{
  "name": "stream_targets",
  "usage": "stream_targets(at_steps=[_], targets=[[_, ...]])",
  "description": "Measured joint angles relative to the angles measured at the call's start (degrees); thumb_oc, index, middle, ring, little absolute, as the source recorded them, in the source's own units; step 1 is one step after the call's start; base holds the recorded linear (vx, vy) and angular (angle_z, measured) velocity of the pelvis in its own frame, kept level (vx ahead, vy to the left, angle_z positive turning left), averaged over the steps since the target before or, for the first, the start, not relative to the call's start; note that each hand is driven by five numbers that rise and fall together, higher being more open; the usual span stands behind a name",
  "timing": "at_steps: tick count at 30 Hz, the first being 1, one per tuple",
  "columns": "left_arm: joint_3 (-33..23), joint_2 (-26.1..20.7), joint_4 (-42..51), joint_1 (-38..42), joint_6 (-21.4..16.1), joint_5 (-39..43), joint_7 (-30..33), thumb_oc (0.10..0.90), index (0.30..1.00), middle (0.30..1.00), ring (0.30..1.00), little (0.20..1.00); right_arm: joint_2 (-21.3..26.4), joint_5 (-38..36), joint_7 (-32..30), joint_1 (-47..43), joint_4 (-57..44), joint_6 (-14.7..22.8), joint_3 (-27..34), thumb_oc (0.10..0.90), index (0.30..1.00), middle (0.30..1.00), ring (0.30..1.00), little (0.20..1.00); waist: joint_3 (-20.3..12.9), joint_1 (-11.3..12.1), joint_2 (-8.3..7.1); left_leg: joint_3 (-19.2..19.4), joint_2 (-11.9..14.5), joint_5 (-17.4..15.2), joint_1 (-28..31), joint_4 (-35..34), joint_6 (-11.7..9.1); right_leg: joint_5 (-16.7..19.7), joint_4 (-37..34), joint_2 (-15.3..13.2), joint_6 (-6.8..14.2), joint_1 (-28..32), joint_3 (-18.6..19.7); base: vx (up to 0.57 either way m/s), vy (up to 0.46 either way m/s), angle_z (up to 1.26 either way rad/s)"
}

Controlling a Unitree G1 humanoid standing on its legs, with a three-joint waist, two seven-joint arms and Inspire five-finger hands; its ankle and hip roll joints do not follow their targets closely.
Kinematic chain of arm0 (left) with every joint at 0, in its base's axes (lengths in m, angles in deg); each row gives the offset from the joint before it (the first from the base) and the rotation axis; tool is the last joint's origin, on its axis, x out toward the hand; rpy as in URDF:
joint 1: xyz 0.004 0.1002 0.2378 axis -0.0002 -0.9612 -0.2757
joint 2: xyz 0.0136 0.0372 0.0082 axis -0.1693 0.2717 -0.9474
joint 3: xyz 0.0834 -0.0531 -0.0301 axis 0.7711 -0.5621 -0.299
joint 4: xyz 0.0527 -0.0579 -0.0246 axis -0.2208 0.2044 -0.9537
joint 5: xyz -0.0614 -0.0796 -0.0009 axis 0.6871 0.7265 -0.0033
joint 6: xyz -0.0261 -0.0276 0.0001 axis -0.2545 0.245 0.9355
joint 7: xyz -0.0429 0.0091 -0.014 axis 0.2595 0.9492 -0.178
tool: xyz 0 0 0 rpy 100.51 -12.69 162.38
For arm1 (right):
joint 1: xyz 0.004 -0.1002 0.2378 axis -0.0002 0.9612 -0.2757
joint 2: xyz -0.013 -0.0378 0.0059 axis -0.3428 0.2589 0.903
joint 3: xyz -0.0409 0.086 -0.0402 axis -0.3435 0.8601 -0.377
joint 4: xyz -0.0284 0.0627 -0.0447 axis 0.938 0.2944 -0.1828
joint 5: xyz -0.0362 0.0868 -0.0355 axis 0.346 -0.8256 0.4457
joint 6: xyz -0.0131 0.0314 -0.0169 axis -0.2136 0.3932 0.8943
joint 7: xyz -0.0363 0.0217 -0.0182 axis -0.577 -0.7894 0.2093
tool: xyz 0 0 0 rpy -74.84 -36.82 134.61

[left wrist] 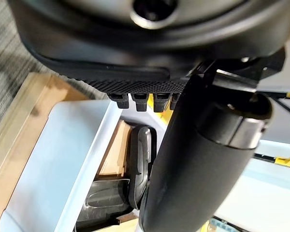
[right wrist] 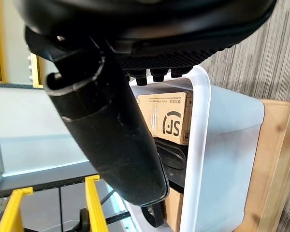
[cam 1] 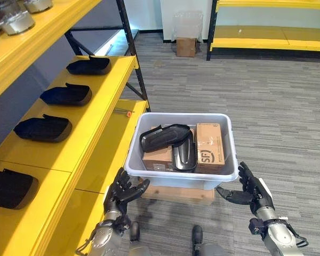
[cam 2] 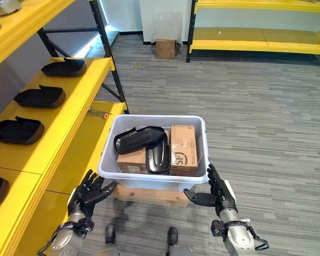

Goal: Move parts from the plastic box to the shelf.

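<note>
Plastic box, 2 black parts, cardboard boxes inside

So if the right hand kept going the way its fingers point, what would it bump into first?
Probably the box: the right hand sits open beside its near right corner, fingers aimed at the wall.

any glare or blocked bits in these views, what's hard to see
Left eye view: a bright strip of light glares on the floor behind the shelf; the lower black part in the plastic box has a bright shine on it. Left wrist view: the left robot hand blocks much of the box. Right wrist view: the right robot hand hides the box's far side.
</note>
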Motion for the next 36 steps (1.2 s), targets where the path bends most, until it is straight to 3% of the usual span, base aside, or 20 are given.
stream_targets(at_steps=[1,3,4,6,7,11,17,26,31,33,36], targets=[[0.03,-0.01,-0.07,-0.18,0.0,0.0,-0.02,0.9,1.0,1.0,1.0,1.0,-0.2,0.05,-0.02,-0.1,-0.04,0.21,-0.05,0.9,1.0,1.0,1.0,1.0,-0.01,-0.16,0.14,1.01,-0.4,0.09,1.0,0.18,0.01,0.08,-0.42,-0.07,0.3,0.24,0.65,0.18,0.202,-0.55],[0.12,0.88,0.22,-0.23,0.0,-0.03,-0.34,0.9,1.0,1.0,1.0,1.0,1.41,0.98,-0.16,0.71,-0.8,0.44,0.2,0.9,1.0,1.0,1.0,1.0,-0.01,-0.57,3.02,1.38,-2.65,-1.03,4.61,0.12,2.23,1.63,-1.85,0.43,2.52,0.85,1.55,0.18,0.211,-0.48],[-0.14,0.88,0.37,-0.22,-0.04,-0.03,-0.39,0.9,1.0,1.0,1.0,1.0,1.31,1.2,-0.22,0.43,-0.49,0.4,0.12,0.9,1.0,1.0,1.0,1.0,-0.07,-0.36,3.83,0.15,-3.28,1.49,5.6,-1.04,1.13,2.04,-1.88,0.14,3.14,0.79,2.49,0.11,0.122,-0.47],[-1.15,-0.37,0.56,0.01,-0.17,-0.01,0.02,0.9,1.0,1.0,1.0,1.0,-0.49,2.14,0.43,2.24,-0.63,0.32,-1.37,0.9,1.0,1.0,1.0,1.0,0.09,-0.2,0.02,3.01,-7.88,1.63,6.21,-1.17,2.08,2.81,-2.83,-4.25,5.4,0.92,4.41,0.14,0.227,-0.31],[-1.21,-1.05,0.58,-0.17,-0.16,-0.02,0.05,0.9,1.0,1.0,1.0,1.0,-1.13,2.18,0.7,3.04,-0.63,0.31,-2.12,0.9,1.0,1.0,1.0,1.0,0.09,-0.15,-1.18,4.09,-9.29,1.45,6.81,-1.27,2.58,3.28,-2.81,-5.51,6.22,1.08,4.73,0.1,0.216,-0.16],[-2.91,-3.12,1.28,-1.42,-0.16,-0.02,0.16,0.9,1.0,1.0,1.0,1.0,-3.09,2.23,2.26,2.36,-0.9,0.2,-4.31,0.9,1.0,1.0,1.0,1.0,0.13,0.27,-3.34,6.95,-11.99,0.32,7.48,-1.25,4.28,3.91,-2.82,-8.51,7.74,0.28,6.43,0.04,0.099,-0.22],[-2.62,-3.04,1.98,-2.06,-0.16,-0.04,0.02,0.9,1.0,1.0,1.0,1.0,-1.38,4.47,2.24,-1.02,-0.91,0.1,-4.2,0.9,1.0,1.0,1.0,1.0,0.15,0.18,-3.7,7.46,-11.93,-0.31,7.51,-1.26,4.41,3.52,-2.83,-8.07,8.67,-0.05,7.13,0.04,0.052,-0.06],[-2.69,-2.98,2.45,-2.68,-0.15,-0.08,0.13,0.9,1.0,1.0,1.0,1.0,4.15,8.85,1.59,-3.71,-2.73,-0.31,-3.83,0.9,1.0,1.0,1.0,1.0,-0.01,0.26,-4.31,7.28,-10.66,-0.06,5.08,-1.29,4.17,3.62,-2.91,-7.1,8.14,-2.53,6.98,0.01,0.005,-0.01],[-2.38,-2.97,2.49,-3.51,-0.1,-0.08,0.15,0.9,1.0,1.0,1.0,1.0,6.0,11.0,-0.28,-9.59,-3.26,-0.48,-5.12,0.9,1.0,1.0,1.0,1.0,-0.02,0.39,-4.41,6.91,-10.45,0.83,3.81,-1.29,3.6,4.09,-2.92,-6.95,7.95,-3.46,6.15,-0.04,-0.007,0.04],[-1.64,-3.33,3.28,-3.34,-0.09,-0.05,0.15,0.9,1.0,1.0,1.0,1.0,8.73,12.42,-1.96,-15.27,-3.2,-0.58,-8.13,0.9,1.0,1.0,1.0,1.0,0.0,1.28,-4.36,6.49,-10.39,1.3,2.28,-1.21,3.56,4.48,-2.92,-6.9,7.88,-4.77,5.84,-0.05,-0.018,0.07],[-0.14,-4.15,4.03,-2.51,-0.08,-0.04,0.12,0.9,1.0,1.0,1.0,1.0,8.76,13.4,-3.11,-21.43,-2.52,-1.05,-10.46,0.9,1.0,1.0,1.0,1.0,0.07,2.19,-4.11,5.75,-10.18,1.75,1.26,-1.2,3.5,4.69,-2.92,-6.69,7.69,-5.43,5.64,-0.04,-0.018,0.09]])
